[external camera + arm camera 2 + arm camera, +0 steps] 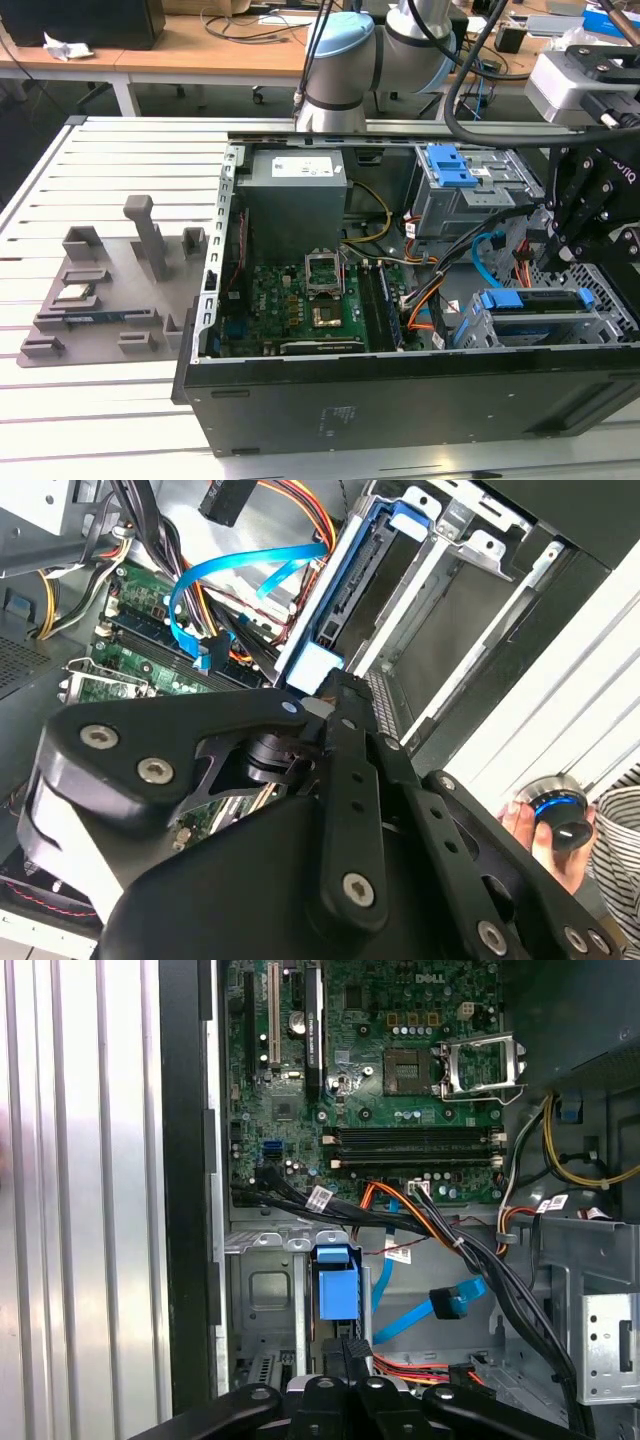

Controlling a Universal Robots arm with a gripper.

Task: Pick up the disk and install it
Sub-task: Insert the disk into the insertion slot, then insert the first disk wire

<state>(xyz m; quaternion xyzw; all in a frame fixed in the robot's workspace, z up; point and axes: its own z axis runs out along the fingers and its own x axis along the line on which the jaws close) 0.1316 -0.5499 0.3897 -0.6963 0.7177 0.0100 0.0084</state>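
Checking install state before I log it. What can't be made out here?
- Disk: in the exterior view, only its blue bracket edge shows in the drive cage; how deep it sits is hidden.
- Pincer: in the second wrist view, its own linkage covers the tips; contact with the disk unclear.
- Person's hand: cut off by the pincer's body and the frame edge.

Print on the power supply label (305,167) is illegible.

lab | slatted metal bench (110,170) | cable-strewn desks (230,55) | open computer case (400,390)
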